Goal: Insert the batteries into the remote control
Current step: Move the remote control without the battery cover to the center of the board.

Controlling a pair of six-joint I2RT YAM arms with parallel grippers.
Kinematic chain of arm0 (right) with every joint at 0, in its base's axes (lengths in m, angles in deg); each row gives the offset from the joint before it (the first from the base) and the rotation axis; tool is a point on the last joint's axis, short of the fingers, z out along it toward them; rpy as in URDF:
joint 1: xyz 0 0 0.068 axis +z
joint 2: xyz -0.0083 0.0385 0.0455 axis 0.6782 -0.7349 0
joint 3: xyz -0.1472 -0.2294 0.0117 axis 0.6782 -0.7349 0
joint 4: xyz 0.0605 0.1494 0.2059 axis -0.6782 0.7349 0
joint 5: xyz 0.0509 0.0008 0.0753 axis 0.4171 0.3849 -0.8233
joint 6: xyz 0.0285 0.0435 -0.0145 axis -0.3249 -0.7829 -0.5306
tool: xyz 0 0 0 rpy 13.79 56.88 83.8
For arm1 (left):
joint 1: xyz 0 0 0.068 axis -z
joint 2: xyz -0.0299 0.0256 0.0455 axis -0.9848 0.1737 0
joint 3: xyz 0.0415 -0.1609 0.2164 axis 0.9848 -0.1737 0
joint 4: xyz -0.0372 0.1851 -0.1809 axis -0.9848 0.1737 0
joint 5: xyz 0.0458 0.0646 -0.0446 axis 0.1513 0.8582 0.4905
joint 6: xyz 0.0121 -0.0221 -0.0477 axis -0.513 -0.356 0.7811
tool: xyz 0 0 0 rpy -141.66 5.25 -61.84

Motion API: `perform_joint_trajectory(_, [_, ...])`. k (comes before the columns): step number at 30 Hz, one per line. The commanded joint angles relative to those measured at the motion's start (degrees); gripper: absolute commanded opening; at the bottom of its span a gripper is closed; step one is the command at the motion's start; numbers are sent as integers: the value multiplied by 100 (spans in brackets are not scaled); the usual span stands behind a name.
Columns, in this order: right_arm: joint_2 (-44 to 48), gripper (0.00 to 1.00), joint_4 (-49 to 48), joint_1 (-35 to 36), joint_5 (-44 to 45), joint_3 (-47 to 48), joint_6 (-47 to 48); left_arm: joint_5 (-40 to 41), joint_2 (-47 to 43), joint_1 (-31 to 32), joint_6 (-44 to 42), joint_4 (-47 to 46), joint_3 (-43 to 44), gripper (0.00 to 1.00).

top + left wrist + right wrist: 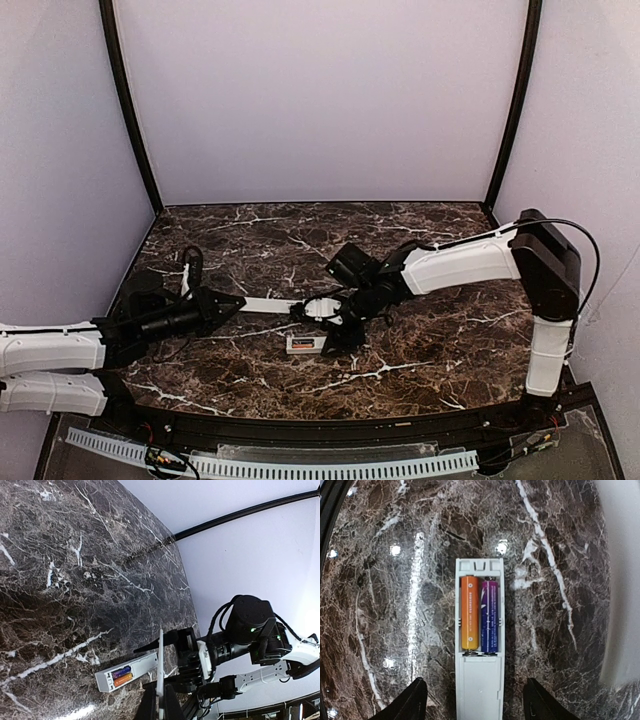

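The marbled table [380, 605] bears the white remote control [479, 675], its 6 o'clock end cut off between the spread fingers of the right gripper [474, 695]. The left gripper [160, 705] clamps a thin cover strip [160, 655], seen edge-on. Orange and purple cylindrical batteries [469, 612] fill the 12 o'clock bay.

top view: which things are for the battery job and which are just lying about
For the job:
- remote
- orange battery
- purple battery
- cover, held in left gripper

Lying about:
- nothing else seen
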Motion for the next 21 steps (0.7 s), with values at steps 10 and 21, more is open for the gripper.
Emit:
perform_joint_trajectory(10, [-475, 29, 1, -53, 537, 79, -3, 662, -674, -163, 7, 822, -43, 0])
perform_joint_trajectory(21, [-557, 31, -183, -420, 705, 143, -92, 521, -427, -425, -139, 848, 103, 0])
